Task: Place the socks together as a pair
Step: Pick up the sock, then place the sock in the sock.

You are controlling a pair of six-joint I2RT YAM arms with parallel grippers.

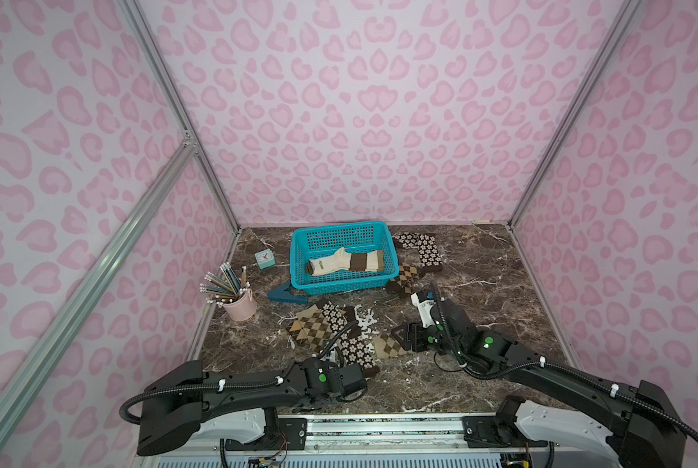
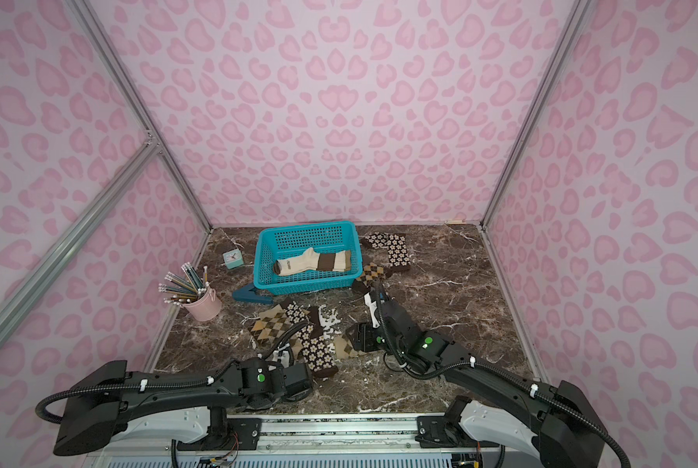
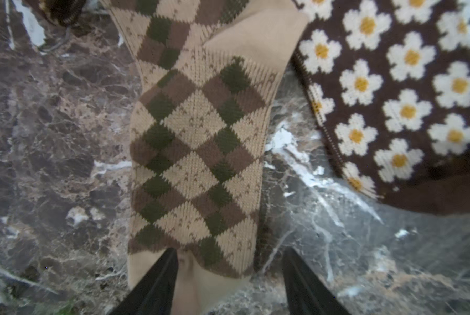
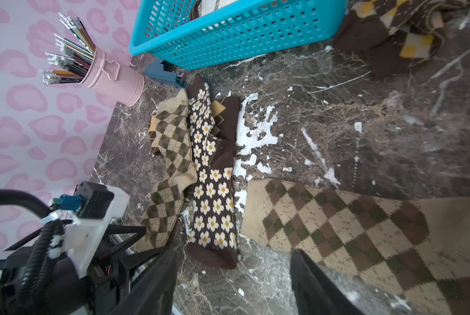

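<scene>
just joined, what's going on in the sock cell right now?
Two arms are pairing socks on the marble table. The left gripper is open at the end of one tan-olive argyle sock, which lies flat. The right gripper is open and holds nothing, beside the matching argyle sock. A flowered sock lies between the two. A cream-and-brown striped sock sits in the blue basket.

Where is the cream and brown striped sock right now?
In both top views the striped sock lies inside the blue basket at the back of the table, between a small clock and a flowered sock.
</scene>
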